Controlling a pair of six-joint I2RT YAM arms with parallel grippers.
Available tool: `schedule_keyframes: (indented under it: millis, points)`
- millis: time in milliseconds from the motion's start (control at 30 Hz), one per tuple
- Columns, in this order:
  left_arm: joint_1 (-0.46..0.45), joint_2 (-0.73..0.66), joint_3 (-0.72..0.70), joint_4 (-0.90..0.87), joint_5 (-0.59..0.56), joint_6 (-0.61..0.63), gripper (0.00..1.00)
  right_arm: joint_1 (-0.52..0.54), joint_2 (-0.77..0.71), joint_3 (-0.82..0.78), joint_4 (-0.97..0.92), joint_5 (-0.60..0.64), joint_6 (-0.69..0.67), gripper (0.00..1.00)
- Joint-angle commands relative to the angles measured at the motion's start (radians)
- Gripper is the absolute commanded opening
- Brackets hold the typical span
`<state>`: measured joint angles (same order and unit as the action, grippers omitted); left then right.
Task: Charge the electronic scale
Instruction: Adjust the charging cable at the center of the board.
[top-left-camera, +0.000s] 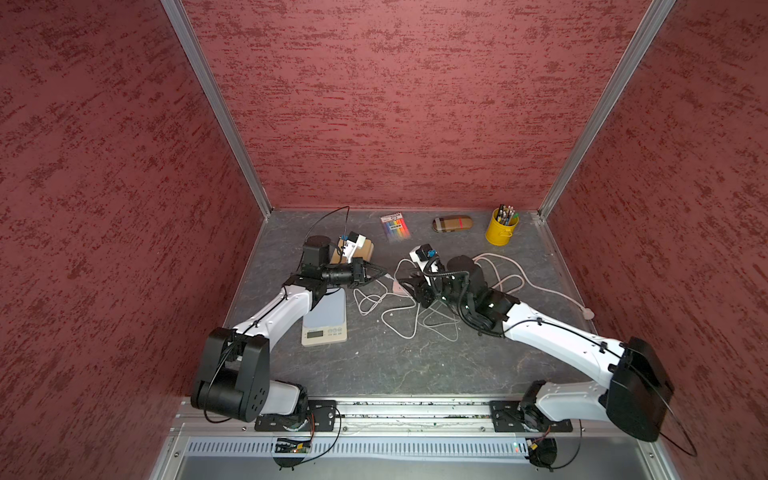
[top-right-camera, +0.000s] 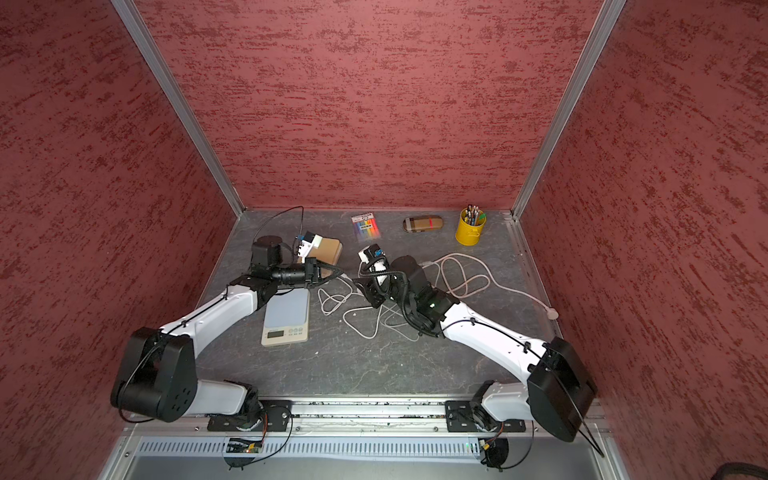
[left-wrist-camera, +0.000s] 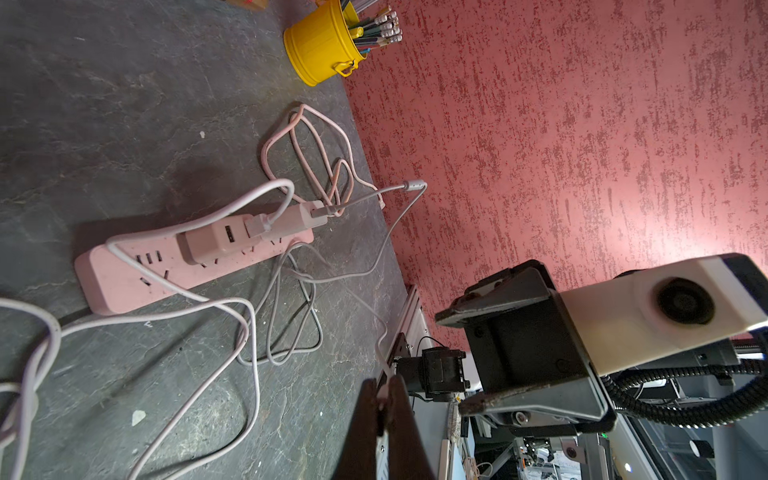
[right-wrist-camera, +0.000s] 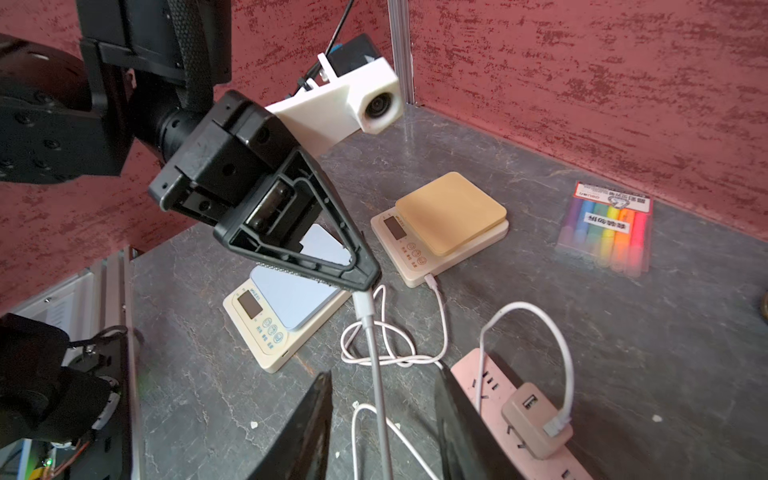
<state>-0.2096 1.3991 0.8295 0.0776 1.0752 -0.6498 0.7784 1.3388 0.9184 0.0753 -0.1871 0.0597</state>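
1. scale: flat on table, front left, partly under left arm.
2. right gripper: released, jaws astride cable.
3. left gripper: clenched on cable plug, just beyond scale.
4. tan scale: behind, white cable plugged in.

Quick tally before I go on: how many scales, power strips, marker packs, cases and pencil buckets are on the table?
Scales: 2, a blue-topped scale and a tan-topped scale
Power strip: 1
Marker pack: 1
Case: 1
Pencil bucket: 1
Total: 6
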Motion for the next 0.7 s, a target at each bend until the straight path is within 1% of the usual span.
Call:
schedule_keyframes:
  millis: [0,100,267,533,600,667]
  points:
    - [0.003,-0.009,0.033,-0.029,0.002,0.005,0.0,0.011,0.056,0.074,-0.025,0.006,-0.063,0.41]
    - [0.003,-0.01,0.039,-0.038,0.006,0.006,0.0,0.017,0.108,0.127,-0.067,-0.019,-0.08,0.36]
    - [0.003,-0.016,0.043,-0.051,0.015,0.012,0.0,0.025,0.156,0.156,-0.076,-0.035,-0.093,0.28]
    - [0.004,-0.022,0.043,-0.067,0.021,0.019,0.0,0.033,0.187,0.189,-0.121,-0.038,-0.12,0.25]
    - [0.005,-0.024,0.044,-0.069,0.023,0.018,0.0,0.035,0.189,0.194,-0.127,-0.031,-0.125,0.2]
    - [0.005,-0.027,0.043,-0.07,0.025,0.018,0.0,0.038,0.192,0.198,-0.129,-0.031,-0.131,0.1]
